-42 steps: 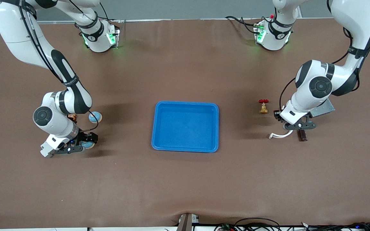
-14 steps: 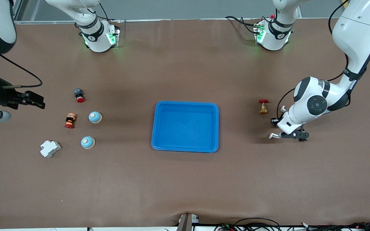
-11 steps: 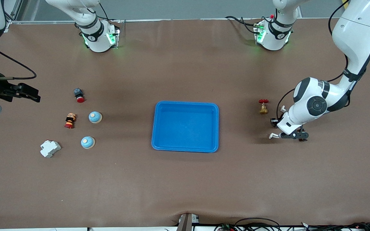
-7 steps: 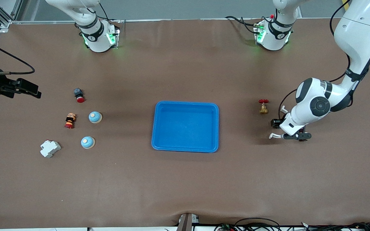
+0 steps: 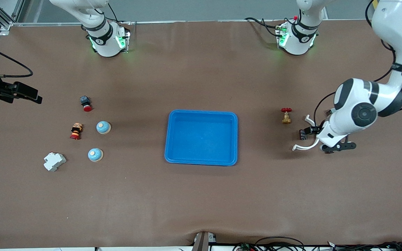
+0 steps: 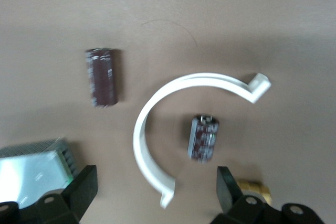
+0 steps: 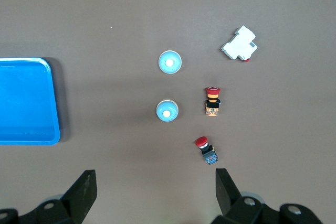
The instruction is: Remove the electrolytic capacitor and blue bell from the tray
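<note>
Two dark brown cylindrical capacitors (image 6: 203, 138) (image 6: 102, 76) lie on their sides on the counter (image 5: 201, 202) at the left arm's end, long axes roughly parallel; one sits inside a white C-shaped clip (image 6: 157, 129). Left claw (image 6: 153, 192) hangs above them, fingers apart, empty. Two blue bells (image 5: 95, 154) (image 5: 103, 127) stand upright. Right claw (image 7: 155, 190), apart, has risen off the bells since three seconds ago.

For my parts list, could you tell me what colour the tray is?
The tray is bright blue, clearest in the front view.
</note>
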